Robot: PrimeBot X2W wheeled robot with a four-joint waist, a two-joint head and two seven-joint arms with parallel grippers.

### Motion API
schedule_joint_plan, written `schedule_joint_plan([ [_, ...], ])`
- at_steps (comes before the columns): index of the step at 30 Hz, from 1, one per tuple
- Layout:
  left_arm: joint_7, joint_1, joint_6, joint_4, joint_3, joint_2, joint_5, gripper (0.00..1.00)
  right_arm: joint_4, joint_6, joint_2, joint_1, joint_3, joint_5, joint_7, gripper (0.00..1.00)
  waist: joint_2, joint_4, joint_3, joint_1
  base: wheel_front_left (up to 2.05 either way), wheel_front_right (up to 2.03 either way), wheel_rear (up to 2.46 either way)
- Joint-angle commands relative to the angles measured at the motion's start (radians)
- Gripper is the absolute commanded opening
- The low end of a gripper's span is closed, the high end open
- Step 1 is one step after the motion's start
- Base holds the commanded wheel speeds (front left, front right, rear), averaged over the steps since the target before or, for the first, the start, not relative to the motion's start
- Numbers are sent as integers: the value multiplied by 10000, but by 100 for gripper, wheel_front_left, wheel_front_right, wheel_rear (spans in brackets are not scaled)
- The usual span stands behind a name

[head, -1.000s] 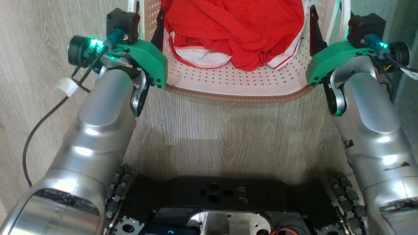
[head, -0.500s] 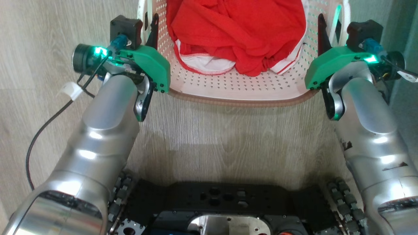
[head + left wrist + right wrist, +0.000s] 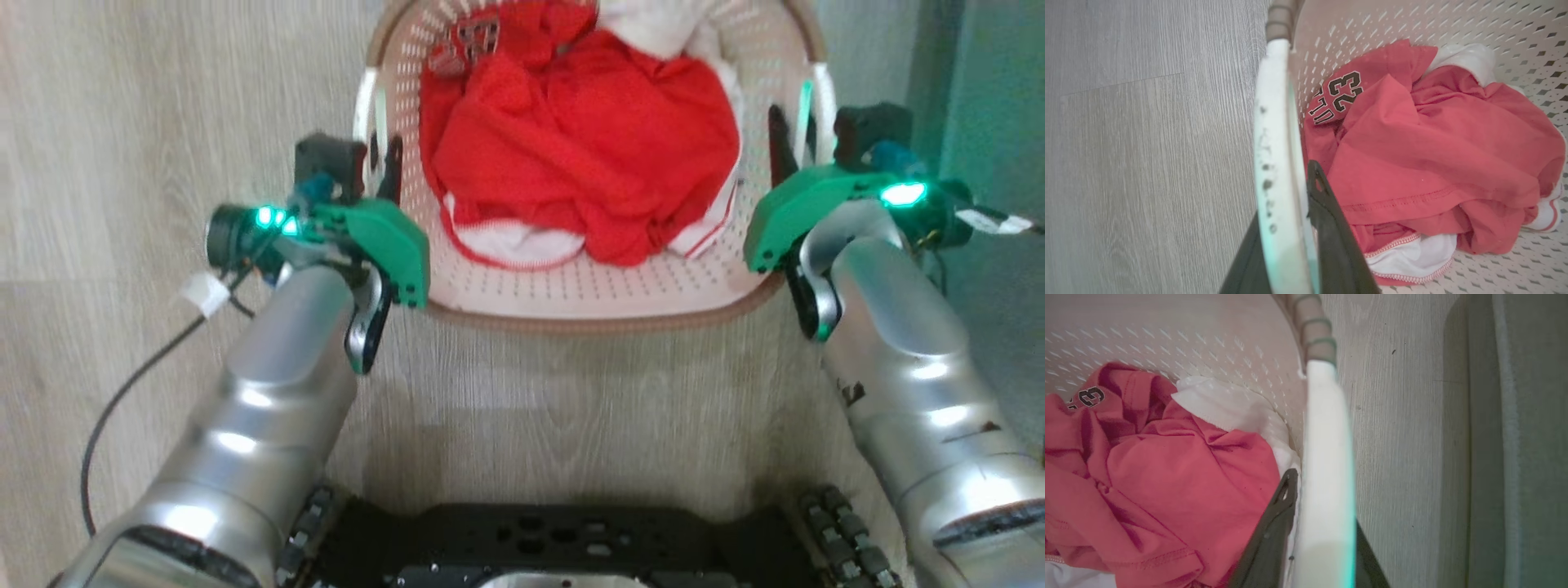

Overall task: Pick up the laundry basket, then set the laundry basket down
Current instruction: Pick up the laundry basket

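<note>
Head view — laundry basket [image 3: 588, 286] sat straight ahead between my arms, red jersey [image 3: 588, 155] heaped inside | left gripper [image 3: 380, 159] clamped across its white left handle [image 3: 1274, 163], one finger [image 3: 1327, 212] inside the basket, one outside | right gripper [image 3: 796, 143] gripped the right handle [image 3: 1327, 457] likewise | on the floor [image 3: 571, 408] or lifted — couldn't tell

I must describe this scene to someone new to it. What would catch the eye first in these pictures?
The heap of red clothes, one piece printed with 23, lies in the cream basket at the top centre of the head view. Next come the two white handles: the left jaws stand on either side of the left handle, and the right jaws on either side of the right handle.
</note>
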Motion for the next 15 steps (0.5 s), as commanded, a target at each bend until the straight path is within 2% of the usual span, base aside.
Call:
schedule_joint_plan([
  [1,-53,483,-23,-22,-4,292,-18,0,-3,25,168,572,424,25,-122,0,-1,-74,-559,0,0,0,0],
  [8,-53,1253,-185,546,-468,292,-613,0,1080,25,168,927,1149,736,-122,0,-1,-124,-1969,0,0,0,0],
  [15,1,1954,-391,1358,-1197,292,-1514,0,1974,25,168,1433,2272,1987,144,0,-1,-123,-3410,0,0,0,0],
])
